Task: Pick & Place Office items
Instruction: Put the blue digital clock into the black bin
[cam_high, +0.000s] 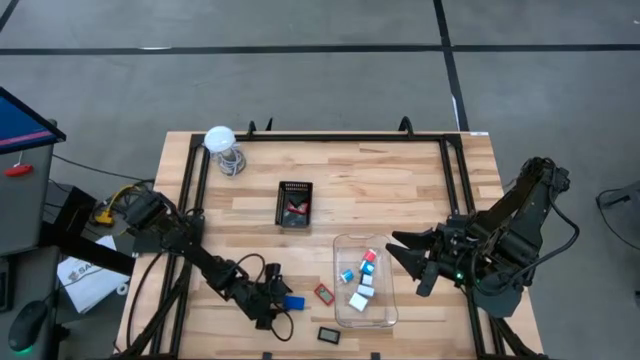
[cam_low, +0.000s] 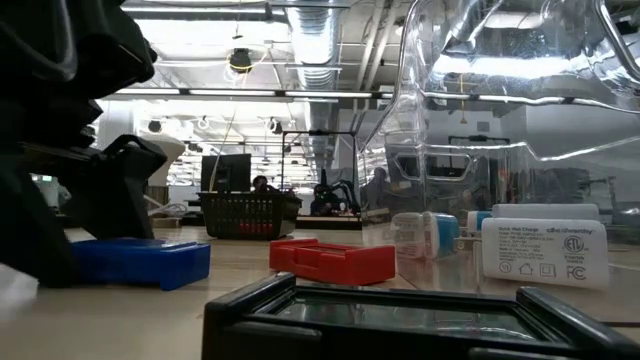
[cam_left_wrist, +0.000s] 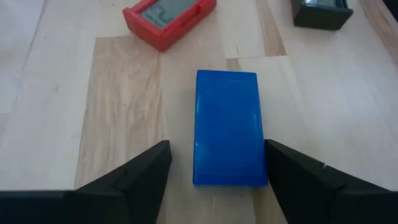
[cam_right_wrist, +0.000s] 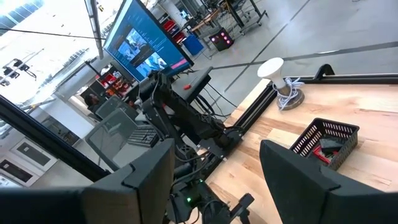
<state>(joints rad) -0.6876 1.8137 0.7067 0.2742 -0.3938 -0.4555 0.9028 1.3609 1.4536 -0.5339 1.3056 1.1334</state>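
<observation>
Just flat glossy blue rectangle (cam_left_wrist: 227, 128) between matte left gripper (cam_left_wrist: 217, 163) fingers

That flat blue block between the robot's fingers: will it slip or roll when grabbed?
The blue block looks stiff and lies flat, so it probably won't roll. Its smooth sides might slip a little. The left hand straddles it with fingers apart.

Layout of the table (cam_high: 400, 190)

A mesh tray (cam_high: 295, 203) is set mid-table, with a plastic box (cam_high: 364, 282) nearer the front; three flat cases (cam_high: 294, 302) are laid left of that box.
</observation>
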